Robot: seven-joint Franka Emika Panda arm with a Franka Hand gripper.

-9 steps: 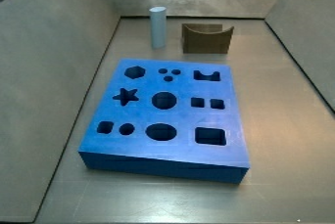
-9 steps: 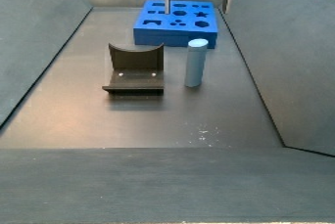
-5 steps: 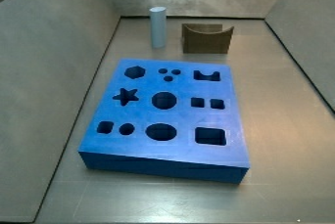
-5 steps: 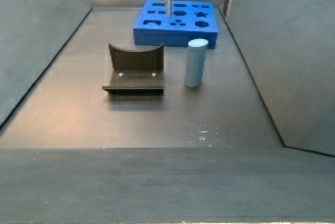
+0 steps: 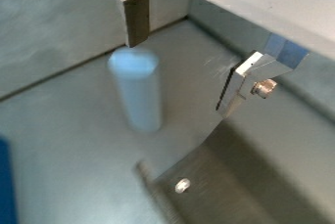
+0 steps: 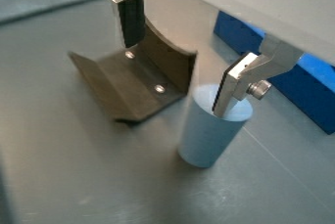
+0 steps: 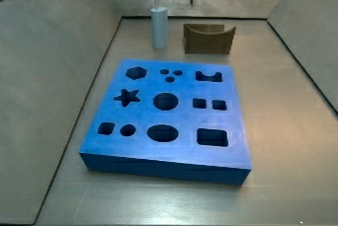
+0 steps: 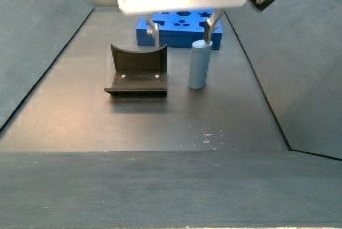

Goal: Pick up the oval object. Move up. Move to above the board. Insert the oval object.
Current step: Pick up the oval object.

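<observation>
Now | gripper (image 6: pixel 183 47) has dropped into view over the oval object (image 6: pixel 210 128), jaws wide apart, gripping nothing | peg upright on bench at board's (image 7: pixel 169 112) 12 o'clock | grasp next

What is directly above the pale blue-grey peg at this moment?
The open end effector hangs over the slim pale blue-grey oval peg, one silver finger above its top, the other off to one side, not touching. The peg stands upright on the grey floor; its underside is hidden.
</observation>
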